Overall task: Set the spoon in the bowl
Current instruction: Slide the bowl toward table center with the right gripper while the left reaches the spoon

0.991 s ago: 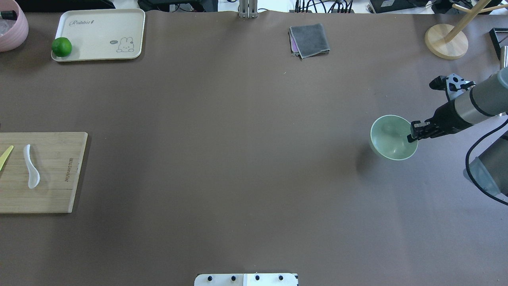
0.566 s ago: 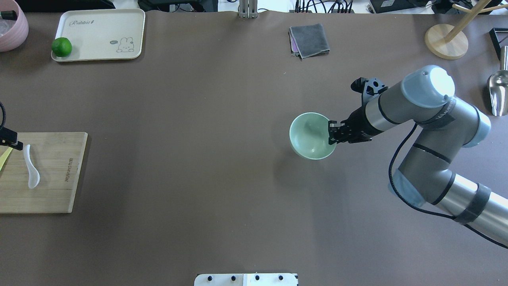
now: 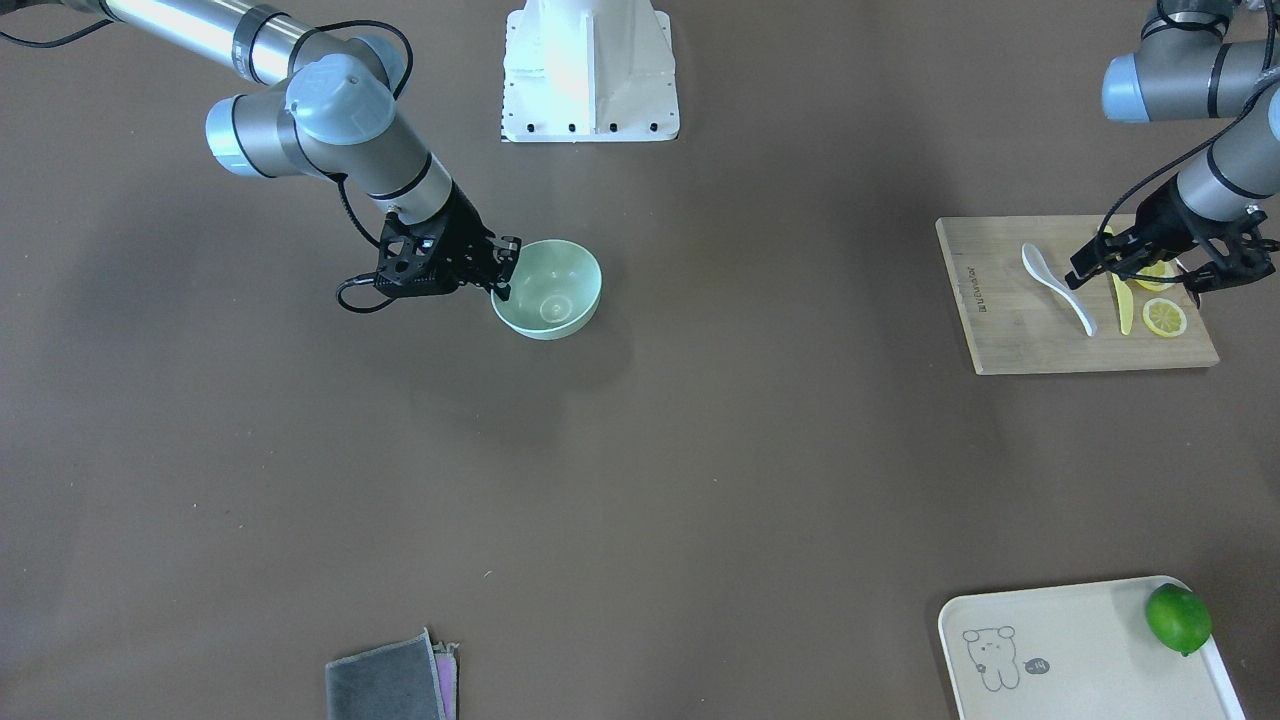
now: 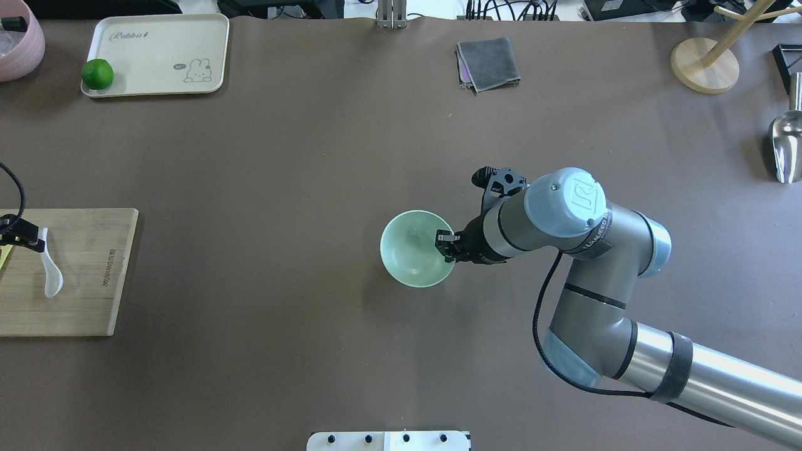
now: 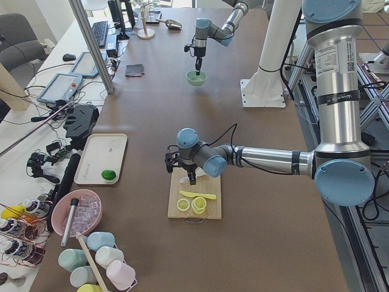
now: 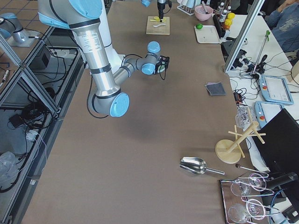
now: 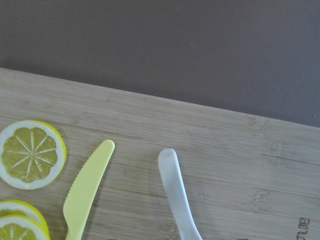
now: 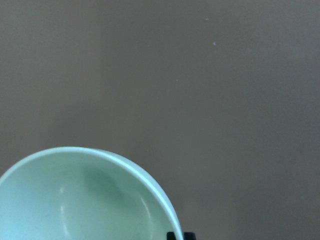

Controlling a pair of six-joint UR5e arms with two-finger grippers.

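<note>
1. Right tool (image 4: 443, 243) clamped on right-hand rim of bowl (image 4: 404, 250), mid-frame in overhead view.
2. Spoon (image 4: 49, 268) flat on board (image 4: 94, 275), far left edge; left tool (image 3: 1092, 268) over handle tip, open; starting to close or not: cannot tell.
3. Best to descend straight, pinch across handle's narrow width, and stay clear of knife (image 7: 87, 187) just beside.
4. Worth holding bowl steady for the drop.

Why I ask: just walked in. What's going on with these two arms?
The right hand grips the mint-green bowl by its rim, near the table's middle. The left hand hovers over the handle of the white spoon, which lies on the cutting board beside a yellow knife and lemon slices. The spoon is not yet picked up.
</note>
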